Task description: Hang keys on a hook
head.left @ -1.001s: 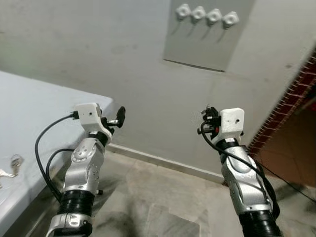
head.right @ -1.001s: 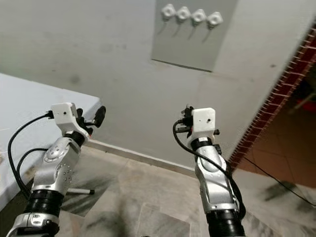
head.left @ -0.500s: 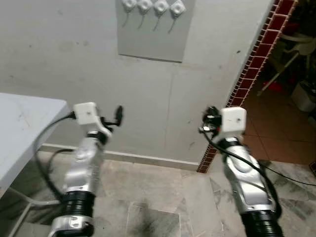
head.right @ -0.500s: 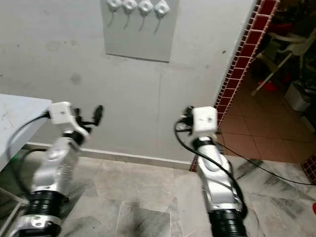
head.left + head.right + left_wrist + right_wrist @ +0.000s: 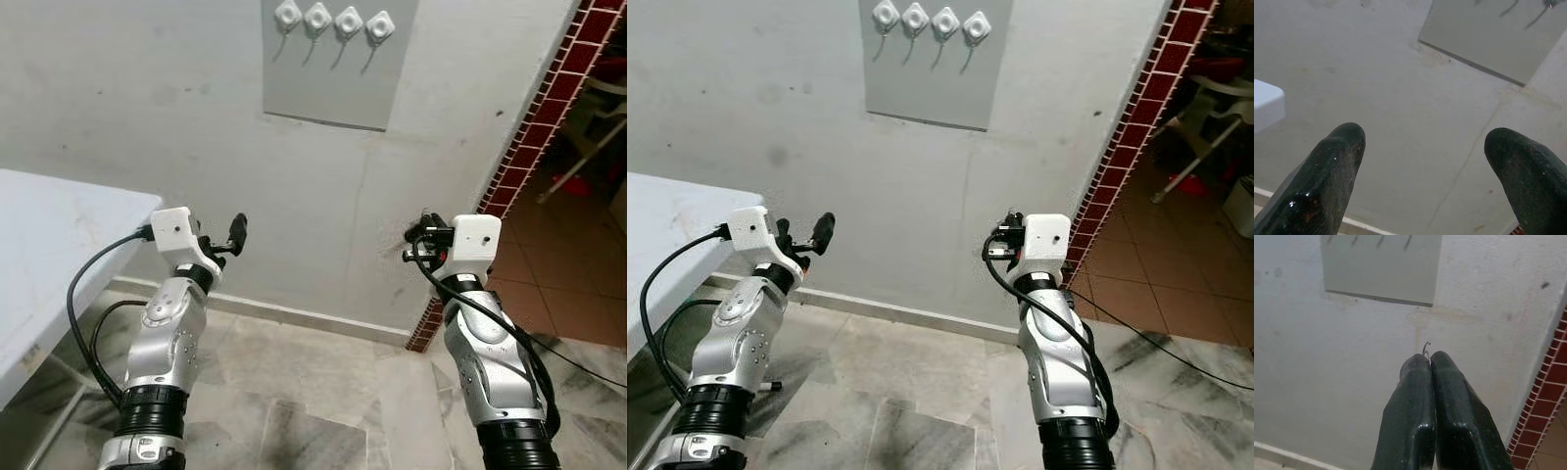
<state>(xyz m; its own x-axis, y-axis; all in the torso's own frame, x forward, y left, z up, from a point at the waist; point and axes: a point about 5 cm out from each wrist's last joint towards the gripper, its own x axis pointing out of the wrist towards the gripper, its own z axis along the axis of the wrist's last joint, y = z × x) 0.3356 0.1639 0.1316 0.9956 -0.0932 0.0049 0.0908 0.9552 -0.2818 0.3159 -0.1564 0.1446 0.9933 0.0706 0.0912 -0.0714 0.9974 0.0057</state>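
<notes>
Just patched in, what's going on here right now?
The robot faces a grey wall with a panel of four white hooks mounted high up. Its right gripper is pinched shut on a thin wire key ring and raised toward the wall, well below the hooks. The left gripper is open and holds nothing. Nothing hangs on the hooks.

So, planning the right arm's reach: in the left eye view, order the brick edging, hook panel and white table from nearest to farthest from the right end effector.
1. Brick edging, just to the right end effector's right.
2. Hook panel, above and to its left.
3. White table, far left, beyond the left arm.
</notes>
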